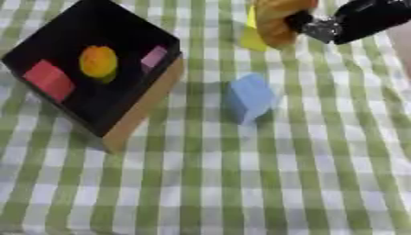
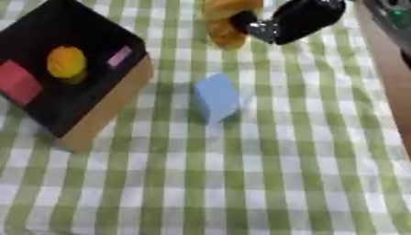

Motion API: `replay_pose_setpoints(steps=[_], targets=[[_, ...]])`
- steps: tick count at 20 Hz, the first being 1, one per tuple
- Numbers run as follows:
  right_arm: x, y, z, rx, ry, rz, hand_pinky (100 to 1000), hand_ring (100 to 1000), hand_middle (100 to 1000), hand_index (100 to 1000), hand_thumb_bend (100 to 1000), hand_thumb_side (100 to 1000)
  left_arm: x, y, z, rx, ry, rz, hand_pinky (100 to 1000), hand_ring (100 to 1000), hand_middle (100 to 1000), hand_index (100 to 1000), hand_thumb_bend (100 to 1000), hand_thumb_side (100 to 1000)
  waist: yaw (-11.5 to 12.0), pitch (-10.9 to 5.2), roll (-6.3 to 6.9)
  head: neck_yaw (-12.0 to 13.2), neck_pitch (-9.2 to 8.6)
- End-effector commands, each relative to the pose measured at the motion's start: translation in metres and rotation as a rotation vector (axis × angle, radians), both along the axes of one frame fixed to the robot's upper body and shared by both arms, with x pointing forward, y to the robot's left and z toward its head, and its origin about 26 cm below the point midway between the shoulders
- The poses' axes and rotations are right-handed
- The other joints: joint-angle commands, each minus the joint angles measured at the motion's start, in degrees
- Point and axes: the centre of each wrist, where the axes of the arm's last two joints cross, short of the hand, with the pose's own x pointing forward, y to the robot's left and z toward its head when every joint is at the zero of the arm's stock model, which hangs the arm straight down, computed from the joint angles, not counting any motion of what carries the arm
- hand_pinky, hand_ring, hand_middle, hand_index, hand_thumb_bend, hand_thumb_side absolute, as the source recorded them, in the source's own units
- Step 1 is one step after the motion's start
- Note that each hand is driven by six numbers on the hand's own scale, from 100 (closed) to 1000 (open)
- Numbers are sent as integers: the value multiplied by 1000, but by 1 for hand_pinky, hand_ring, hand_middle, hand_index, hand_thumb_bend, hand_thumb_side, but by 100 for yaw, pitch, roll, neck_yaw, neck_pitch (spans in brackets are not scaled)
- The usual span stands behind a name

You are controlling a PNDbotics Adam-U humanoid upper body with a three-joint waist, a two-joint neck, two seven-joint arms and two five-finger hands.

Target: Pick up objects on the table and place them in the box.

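A black-lined box (image 1: 144,108) with light wooden sides stands tilted at the left. In it lie a red block (image 1: 48,80), a round orange-yellow piece (image 1: 98,61) and a pink block (image 1: 153,57). A light blue block (image 1: 249,97) rests on the green checked cloth just right of the box. At the top, my right hand (image 1: 365,17) comes in from the upper right, its fingers curled on a long orange object (image 1: 277,20). A yellow piece (image 1: 253,39) shows just left of and below that object. My left hand is out of sight.
The cloth's right edge (image 2: 385,78) runs down the right side, with a brownish surface beyond it. A dark part of my right hand with a green light (image 2: 395,11) sits at the top right corner. Open cloth (image 1: 241,183) fills the lower half.
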Motion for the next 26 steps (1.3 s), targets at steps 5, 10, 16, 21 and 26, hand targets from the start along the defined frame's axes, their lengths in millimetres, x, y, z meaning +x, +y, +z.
replay_pose_setpoints(steps=[5,10,16,21,26], targets=[[29,41,7,-30,38,80,766,659,376,622,100,100,-4,1,10,35,-30,-3,793,794,763,815,384,671,64,-158,-6,-31,16],[56,74,4,-50,50,102,765,659,380,624,100,100,-4,-1,13,38,-39,-15,793,794,763,815,384,669,147,-150,-34,-80,11],[93,101,-13,-82,74,83,765,663,387,627,100,100,-3,-5,19,58,-55,-37,794,793,763,815,387,667,269,-113,-77,-203,-38],[116,117,-31,-136,82,76,765,667,396,630,104,100,-3,-7,20,52,-58,-50,793,794,763,815,385,669,337,-79,-116,-315,-133],[132,121,-44,-148,66,53,784,738,500,728,234,100,-3,-8,21,49,-59,-57,792,793,763,815,385,670,388,-63,-130,-345,-303]])
